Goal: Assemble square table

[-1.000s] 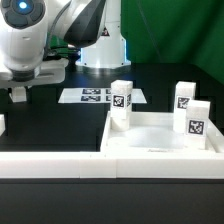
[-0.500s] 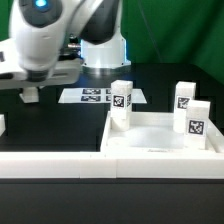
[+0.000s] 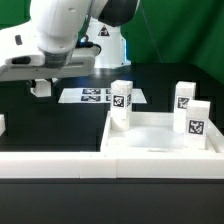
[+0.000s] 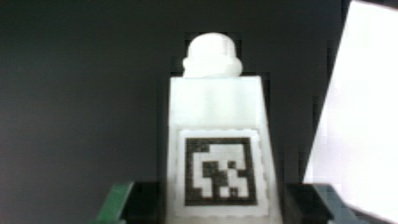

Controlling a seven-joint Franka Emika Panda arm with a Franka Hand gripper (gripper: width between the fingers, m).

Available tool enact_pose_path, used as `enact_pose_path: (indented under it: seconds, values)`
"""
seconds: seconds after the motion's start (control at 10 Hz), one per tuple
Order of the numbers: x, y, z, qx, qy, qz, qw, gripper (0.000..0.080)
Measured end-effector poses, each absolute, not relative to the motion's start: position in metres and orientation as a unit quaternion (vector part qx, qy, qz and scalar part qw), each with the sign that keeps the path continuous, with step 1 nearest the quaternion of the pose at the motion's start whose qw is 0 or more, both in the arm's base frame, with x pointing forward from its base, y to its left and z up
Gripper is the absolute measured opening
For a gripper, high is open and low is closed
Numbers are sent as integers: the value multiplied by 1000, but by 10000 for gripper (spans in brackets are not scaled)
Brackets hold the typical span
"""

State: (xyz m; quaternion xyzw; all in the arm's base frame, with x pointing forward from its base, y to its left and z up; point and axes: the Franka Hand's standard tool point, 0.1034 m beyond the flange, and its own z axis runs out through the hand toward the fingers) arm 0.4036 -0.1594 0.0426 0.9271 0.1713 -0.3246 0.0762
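Observation:
In the wrist view a white table leg [image 4: 217, 110] with a black-and-white tag and a rounded peg end sits between my gripper's [image 4: 222, 205] dark fingers [image 4: 128, 202], which are shut on its sides. In the exterior view the gripper [image 3: 40, 88] hangs above the dark table at the left, beside the marker board [image 3: 95, 96]. The square table top [image 3: 150, 140], a white slab with a raised rim, lies at the right. Three tagged legs stand upright on it: one [image 3: 121, 100] at its far-left corner, two [image 3: 184, 96] [image 3: 198, 118] at its right side.
A long white low wall [image 3: 60, 162] runs across the front of the table. A small white part [image 3: 2, 124] shows at the exterior view's left edge. The robot's base [image 3: 105, 45] stands behind the marker board.
The arm has swung toward the exterior view's right and a little upward, carrying the leg. The table top and the three standing legs have not moved.

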Motion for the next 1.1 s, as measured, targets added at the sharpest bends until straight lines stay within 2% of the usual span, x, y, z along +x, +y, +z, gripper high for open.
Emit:
enact_pose_path:
  seconds: [0.1,0.3,0.4,0.5,0.9,1.0,1.1]
  values:
    - [411,-152,49,936,163,-303,69,290]
    - [456,-127,74,955,154,-245,66,290]
    - [473,-115,84,961,152,-222,71,290]
    - [482,-113,89,965,160,-195,72,290]
    - [486,-123,87,980,172,-74,71,290]
    - [492,-119,98,982,166,-62,63,290]
    - [510,-112,116,988,140,-35,47,290]
